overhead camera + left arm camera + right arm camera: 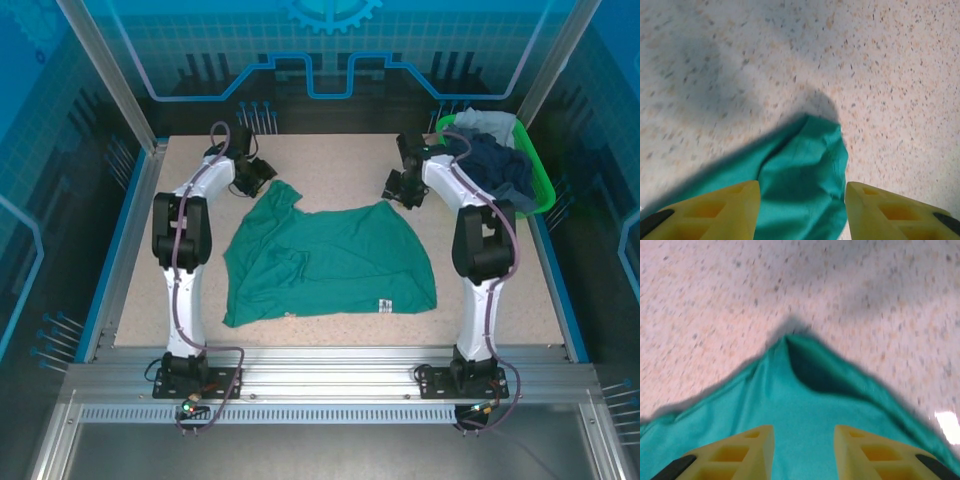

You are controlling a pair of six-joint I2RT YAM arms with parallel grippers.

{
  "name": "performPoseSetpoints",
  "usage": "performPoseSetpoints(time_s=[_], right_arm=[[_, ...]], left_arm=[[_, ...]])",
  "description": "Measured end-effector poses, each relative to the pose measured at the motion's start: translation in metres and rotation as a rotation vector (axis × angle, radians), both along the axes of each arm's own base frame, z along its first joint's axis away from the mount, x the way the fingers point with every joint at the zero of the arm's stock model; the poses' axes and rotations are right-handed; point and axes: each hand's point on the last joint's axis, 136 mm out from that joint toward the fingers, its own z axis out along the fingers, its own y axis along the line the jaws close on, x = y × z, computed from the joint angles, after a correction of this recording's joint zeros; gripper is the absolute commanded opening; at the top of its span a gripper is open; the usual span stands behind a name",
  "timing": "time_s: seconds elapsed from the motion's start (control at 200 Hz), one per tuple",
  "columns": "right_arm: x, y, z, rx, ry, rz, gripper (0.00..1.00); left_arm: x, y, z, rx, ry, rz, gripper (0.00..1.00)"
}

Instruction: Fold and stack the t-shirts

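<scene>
A teal-green t-shirt (330,260) lies spread and rumpled on the speckled table, its small white tag (383,305) near the front edge. My left gripper (262,175) hovers at the shirt's far left corner. In the left wrist view that gripper (802,186) is open, its yellow fingers (735,210) on either side of the cloth corner (805,165), which lies on the table. My right gripper (400,188) is at the far right corner. In the right wrist view it (803,429) stands open over the teal cloth (805,390), whose corner peaks ahead of it.
A bright green basket (538,185) sits at the back right, just beyond the right arm, holding a navy shirt (495,165) and a pale grey-blue one (485,122). Bare table (330,155) lies behind the shirt. Blue walls enclose the table.
</scene>
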Motion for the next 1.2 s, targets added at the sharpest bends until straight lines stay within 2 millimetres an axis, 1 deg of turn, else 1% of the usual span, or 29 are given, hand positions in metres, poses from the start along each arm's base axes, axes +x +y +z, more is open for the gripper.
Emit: performPoseSetpoints(time_s=[0.1, 0.185, 0.325, 0.395, 0.49, 0.585, 0.66, 0.775, 0.89, 0.97, 1.09, 1.2], right_arm=[[0.016, 0.001, -0.018, -0.016, 0.013, 0.041, 0.39], [0.025, 0.004, -0.032, -0.020, 0.020, 0.083, 0.39], [0.031, 0.010, -0.046, -0.006, 0.040, 0.118, 0.38], [0.028, 0.011, -0.051, 0.001, 0.057, 0.123, 0.34], [0.027, 0.014, -0.053, 0.016, 0.071, 0.124, 0.25], [0.032, 0.015, -0.051, 0.020, 0.065, 0.123, 0.13], [0.033, 0.015, -0.052, 0.022, 0.064, 0.115, 0.07], [0.032, 0.015, -0.052, 0.022, 0.069, 0.112, 0.05], [0.032, 0.015, -0.051, 0.022, 0.069, 0.112, 0.04], [0.033, 0.015, -0.049, 0.022, 0.066, 0.111, 0.04], [0.035, 0.016, -0.045, 0.025, 0.061, 0.105, 0.04], [0.036, 0.016, -0.044, 0.025, 0.060, 0.105, 0.04]], left_arm=[[0.015, -0.003, -0.006, -0.007, -0.029, -0.025, 0.52], [0.028, -0.008, -0.003, -0.020, -0.067, -0.051, 0.54], [0.039, -0.012, 0.000, -0.030, -0.102, -0.078, 0.56], [0.039, -0.012, -0.002, -0.031, -0.098, -0.083, 0.56], [0.038, -0.013, -0.008, -0.027, -0.086, -0.089, 0.56], [0.036, -0.013, -0.013, -0.021, -0.072, -0.097, 0.56], [0.035, -0.012, -0.015, -0.013, -0.066, -0.103, 0.56], [0.038, -0.012, -0.015, -0.009, -0.070, -0.104, 0.54], [0.047, -0.014, -0.013, -0.006, -0.088, -0.110, 0.49], [0.051, -0.015, -0.015, 0.014, -0.088, -0.123, 0.47], [0.046, -0.018, -0.024, 0.074, -0.048, -0.151, 0.44], [0.036, -0.019, -0.034, 0.164, 0.007, -0.175, 0.40]])
